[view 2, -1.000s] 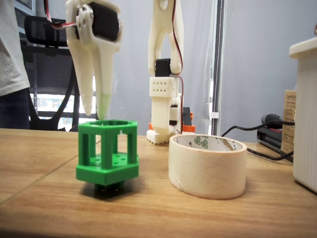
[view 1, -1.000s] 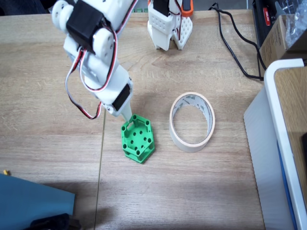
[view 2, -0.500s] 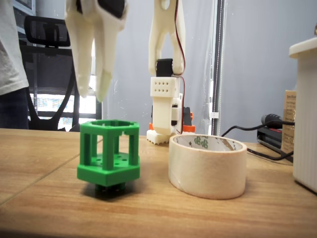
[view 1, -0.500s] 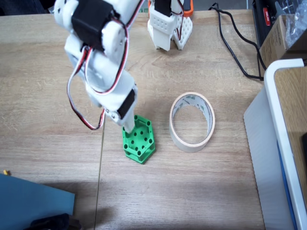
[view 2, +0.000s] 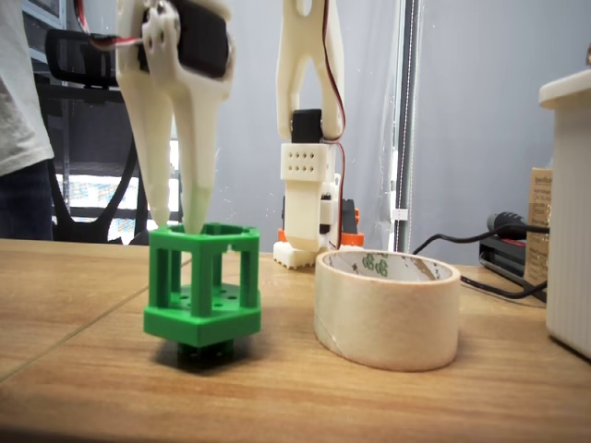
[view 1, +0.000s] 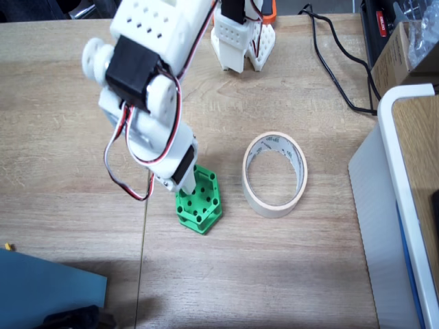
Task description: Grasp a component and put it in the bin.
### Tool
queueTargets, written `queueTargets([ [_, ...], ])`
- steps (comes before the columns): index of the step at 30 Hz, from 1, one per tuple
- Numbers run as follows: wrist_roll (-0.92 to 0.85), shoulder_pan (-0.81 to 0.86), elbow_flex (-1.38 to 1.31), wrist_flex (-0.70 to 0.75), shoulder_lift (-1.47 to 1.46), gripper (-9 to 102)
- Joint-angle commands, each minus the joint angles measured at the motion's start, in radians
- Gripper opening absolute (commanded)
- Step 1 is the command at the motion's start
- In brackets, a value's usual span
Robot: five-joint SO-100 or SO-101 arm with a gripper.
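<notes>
Wood-grain surface (view 1: 288,274) is seen beneath the green component (view 1: 199,201), which stands upright just beside the bin (view 1: 275,174), a cream tape ring, without touching it. The gripper (view 2: 180,220) is held directly over the component's upper rim, its jaws slightly parted and nothing gripped. A white-edged box (view 1: 401,171) is seen at the right.
</notes>
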Motion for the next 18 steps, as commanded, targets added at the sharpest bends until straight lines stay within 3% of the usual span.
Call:
queueTargets([
  [1,0.011,-0.003,-0.055,-0.005,0.002,16],
  [11,0.014,-0.005,-0.055,-0.005,-0.058,16],
  [18,0.014,-0.005,-0.055,-0.005,-0.095,8],
])
